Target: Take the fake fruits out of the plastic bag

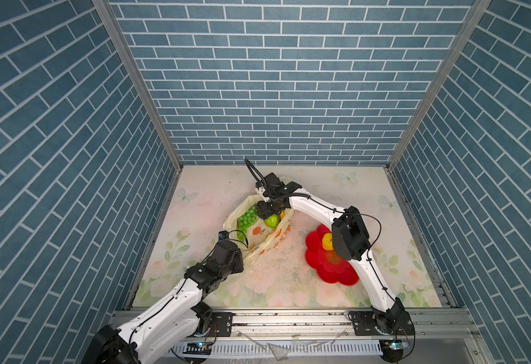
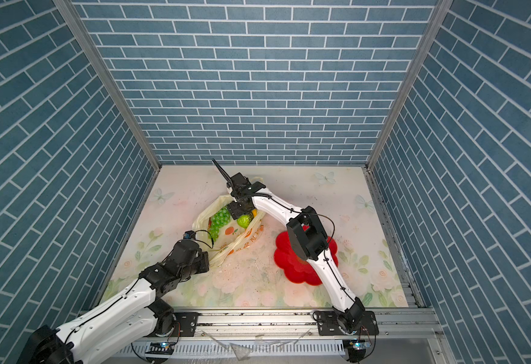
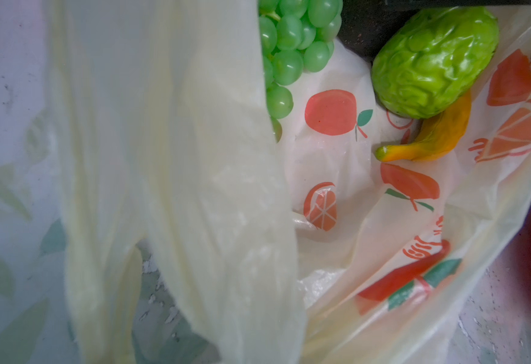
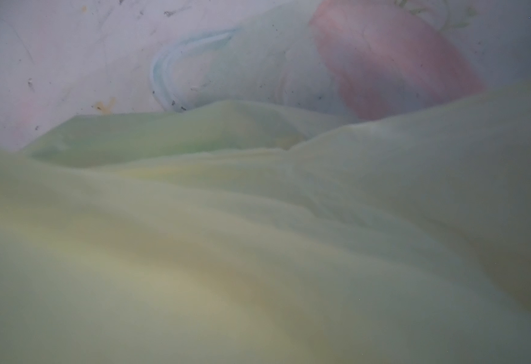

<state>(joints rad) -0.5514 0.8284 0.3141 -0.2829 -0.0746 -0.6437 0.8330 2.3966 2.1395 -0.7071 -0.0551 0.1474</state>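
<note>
Overhead, in both top views, the plastic bag (image 1: 276,236) (image 2: 251,234) is lying on the flowered table (image 1: 289,283), left of the middle, its mouth gaping upward; the green grape bunch (image 1: 246,219), the green bumpy fruit (image 1: 272,220) and a sliver of the yellow banana (image 1: 282,214) are sitting inside it; the right gripper (image 1: 265,211) is reaching into the mouth from the far side, just beside the green bumpy fruit, and whether its jaws are parted I cannot tell, its own body covering them; the left gripper (image 1: 242,256) is sitting at the bag's near end, clenched on the gathered handles, which are stretching taut toward it; the red flower-shaped plate (image 1: 330,271) is lying to the right, apart from the bag; in a top view a yellow lump (image 1: 327,241) is resting on it, partly behind the right arm.

Next, the left wrist view is looking into the bag (image 3: 194,189); the grapes (image 3: 292,41), the bumpy fruit (image 3: 434,60) and the banana (image 3: 431,138) are lying on the printed plastic, the banana touching the bumpy fruit; a fold of plastic is rising close to the lens.

Lastly, the right wrist view is showing blurred bag plastic (image 4: 257,236) filling most of the picture, with the table (image 4: 68,63) beyond.
</note>
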